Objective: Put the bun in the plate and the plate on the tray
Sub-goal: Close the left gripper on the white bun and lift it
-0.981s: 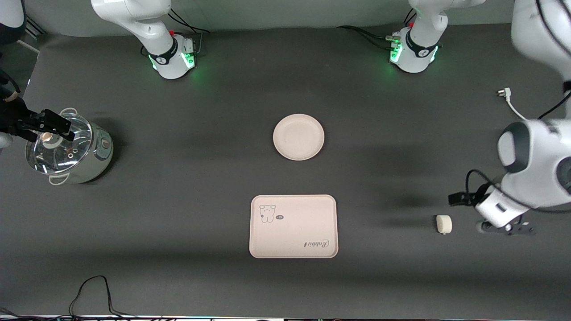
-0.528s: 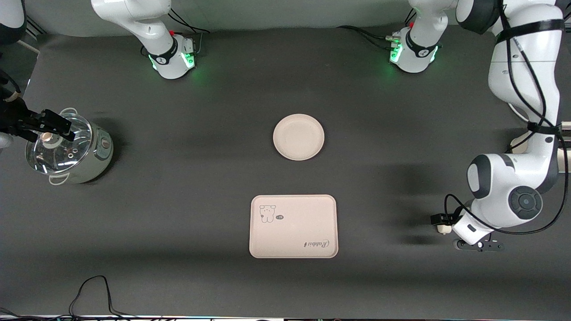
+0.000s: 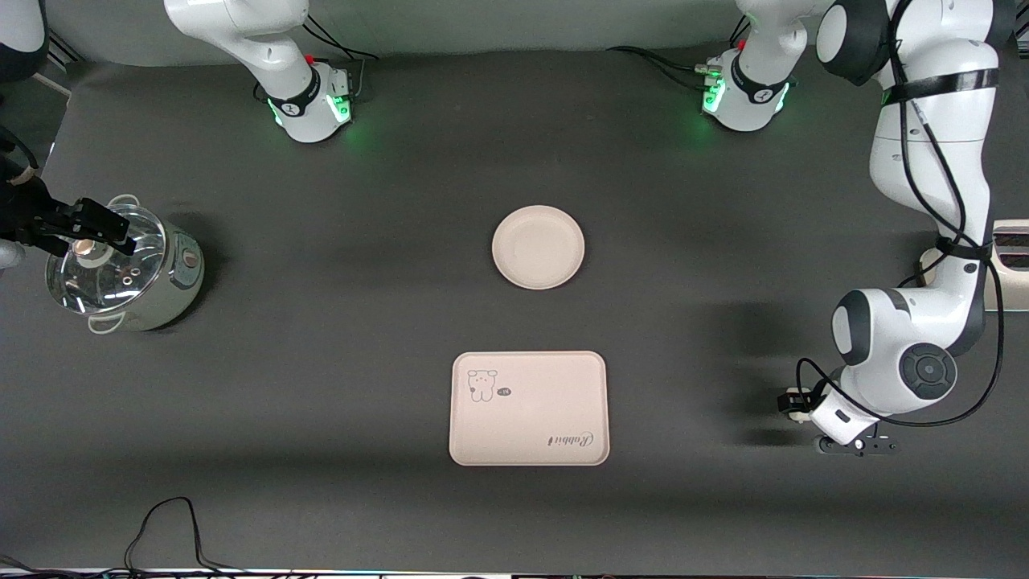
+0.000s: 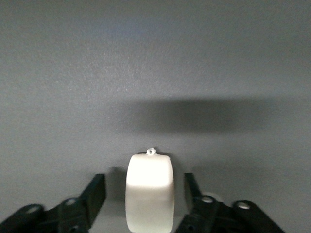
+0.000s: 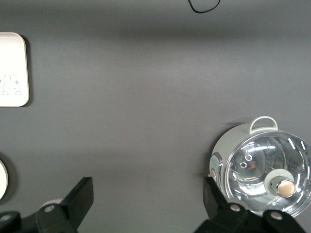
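The bun (image 4: pixel 150 189) is a small white oblong lump on the dark table near the left arm's end. My left gripper (image 4: pixel 145 180) is low over it and open. One finger stands on each side of the bun with a gap at both. In the front view the left gripper (image 3: pixel 794 400) covers most of the bun (image 3: pixel 796 415). The round cream plate (image 3: pixel 538 247) lies empty mid-table. The cream-pink tray (image 3: pixel 529 408) with the cartoon animal lies nearer the front camera than the plate. My right gripper (image 3: pixel 112 227) waits open and empty over a pot.
A whitish pot with a glass lid (image 3: pixel 120 269) stands at the right arm's end of the table and also shows in the right wrist view (image 5: pixel 262 170). A black cable (image 3: pixel 165 523) lies near the front edge. A white object (image 3: pixel 1011 245) sits beside the left arm.
My left arm has swung in and lowered its open gripper around the bun. The bun, plate and tray have not moved. The right arm is still.
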`<state>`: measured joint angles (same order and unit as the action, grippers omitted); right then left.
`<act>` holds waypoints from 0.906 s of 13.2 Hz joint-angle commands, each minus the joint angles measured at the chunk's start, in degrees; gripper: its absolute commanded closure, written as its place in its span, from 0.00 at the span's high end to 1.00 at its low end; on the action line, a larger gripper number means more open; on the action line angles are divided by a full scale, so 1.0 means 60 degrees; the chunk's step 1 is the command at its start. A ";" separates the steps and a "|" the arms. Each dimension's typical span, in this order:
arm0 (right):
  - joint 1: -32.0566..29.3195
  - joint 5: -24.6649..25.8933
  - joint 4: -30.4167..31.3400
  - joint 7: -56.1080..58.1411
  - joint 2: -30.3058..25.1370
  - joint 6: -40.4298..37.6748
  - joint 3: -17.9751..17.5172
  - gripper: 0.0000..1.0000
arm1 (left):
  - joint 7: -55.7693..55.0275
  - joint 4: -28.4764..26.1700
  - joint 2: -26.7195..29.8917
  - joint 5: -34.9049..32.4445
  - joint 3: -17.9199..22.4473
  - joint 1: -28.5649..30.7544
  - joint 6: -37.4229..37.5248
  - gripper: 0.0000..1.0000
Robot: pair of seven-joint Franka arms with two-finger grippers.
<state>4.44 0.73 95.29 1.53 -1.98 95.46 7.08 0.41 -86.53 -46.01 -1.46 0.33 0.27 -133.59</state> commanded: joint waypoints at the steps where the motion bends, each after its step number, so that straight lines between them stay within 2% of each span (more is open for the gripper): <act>1: -0.0051 0.0127 0.0027 0.0213 -0.0021 -0.0030 -0.0023 1.00 | -0.0170 -0.0007 0.0022 -0.0079 0.0151 -0.0163 0.0029 0.00; 4: -0.0051 0.0127 -0.0003 0.0213 0.0022 -0.0016 -0.0023 1.00 | -0.0112 0.0008 0.0342 -0.0064 0.0151 -0.0265 0.0190 0.00; 6: -0.0051 0.0127 -0.0003 0.0213 0.0023 0.0028 -0.0008 1.00 | 0.0005 -0.0022 0.1160 -0.0049 0.0034 -0.0381 0.1181 0.00; 9: -0.0051 0.0127 -0.0003 0.0213 0.0008 0.0087 -0.0023 1.00 | -0.0111 -0.0037 0.2756 0.0096 -0.0901 -0.0746 0.3143 0.00; 12: -0.0051 0.0127 0.0041 0.0213 -0.0007 0.0087 -0.0008 1.00 | -0.1308 -0.0285 0.3843 0.0843 -0.1575 -0.1610 0.4494 0.00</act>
<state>4.44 0.73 95.27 1.54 -1.79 95.54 7.16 -3.15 -84.54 -27.53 1.91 -7.59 -6.03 -109.29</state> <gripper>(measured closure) 0.000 0.907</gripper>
